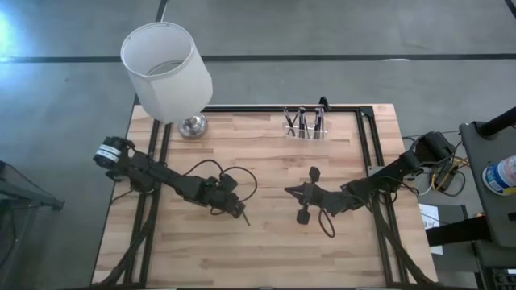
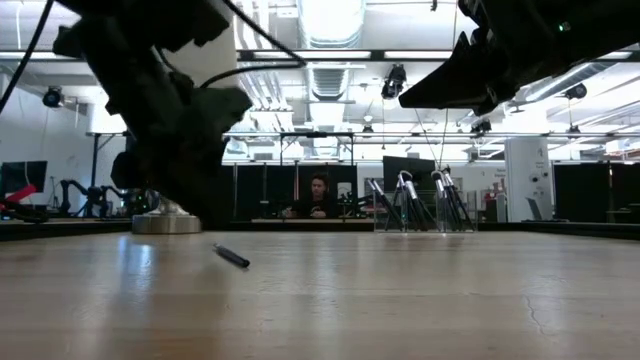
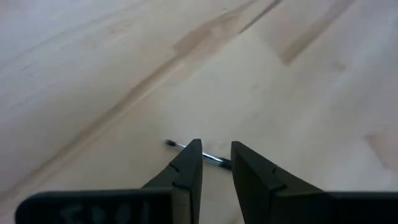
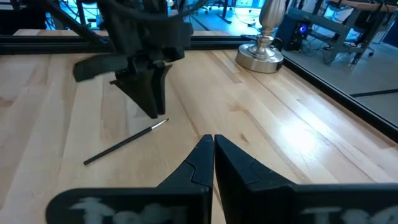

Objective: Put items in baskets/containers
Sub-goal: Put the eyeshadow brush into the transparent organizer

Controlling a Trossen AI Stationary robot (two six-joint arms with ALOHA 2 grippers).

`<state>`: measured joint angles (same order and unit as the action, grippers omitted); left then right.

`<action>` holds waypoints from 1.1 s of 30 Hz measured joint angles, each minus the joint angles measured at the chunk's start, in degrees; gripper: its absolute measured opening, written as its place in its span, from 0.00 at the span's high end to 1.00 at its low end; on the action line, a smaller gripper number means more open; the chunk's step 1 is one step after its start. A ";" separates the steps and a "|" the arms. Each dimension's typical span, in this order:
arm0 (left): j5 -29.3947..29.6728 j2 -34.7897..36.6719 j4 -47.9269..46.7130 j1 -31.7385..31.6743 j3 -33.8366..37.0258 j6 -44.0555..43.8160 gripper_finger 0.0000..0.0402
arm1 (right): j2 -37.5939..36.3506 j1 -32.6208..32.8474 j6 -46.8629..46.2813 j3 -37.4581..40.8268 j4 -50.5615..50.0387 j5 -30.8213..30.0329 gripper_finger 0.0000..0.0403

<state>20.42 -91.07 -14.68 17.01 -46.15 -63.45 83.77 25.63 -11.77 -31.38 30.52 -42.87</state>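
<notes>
Wood table, left gripper parted over stick, right gripper closed empty.

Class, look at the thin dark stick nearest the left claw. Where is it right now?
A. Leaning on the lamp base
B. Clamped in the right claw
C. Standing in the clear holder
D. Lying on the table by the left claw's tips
D: the stick lies flat on the table beside the tips of the left claw, not gripped, while the right claw is shut on nothing.
</notes>
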 joint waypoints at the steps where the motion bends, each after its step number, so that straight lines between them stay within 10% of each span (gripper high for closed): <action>1: 0.11 0.07 -0.57 0.20 -0.61 -0.01 0.80 | 0.00 0.00 0.00 0.00 0.02 0.00 0.98; 9: -0.41 -0.78 -0.41 4.45 -1.65 10.94 0.80 | 0.00 -0.16 -4.29 -0.04 0.09 3.77 0.98; 18: 14.20 -0.76 4.16 16.17 6.51 11.04 0.97 | 10.30 -0.78 -6.20 -10.53 0.15 6.91 0.98; 33: 6.65 -2.34 21.97 0.56 11.14 20.21 1.00 | 20.06 -0.95 -7.04 -25.64 -15.61 6.28 0.98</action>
<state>27.07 -93.41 7.29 17.57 -35.02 -43.24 103.83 24.68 -18.81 -57.01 14.92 -36.59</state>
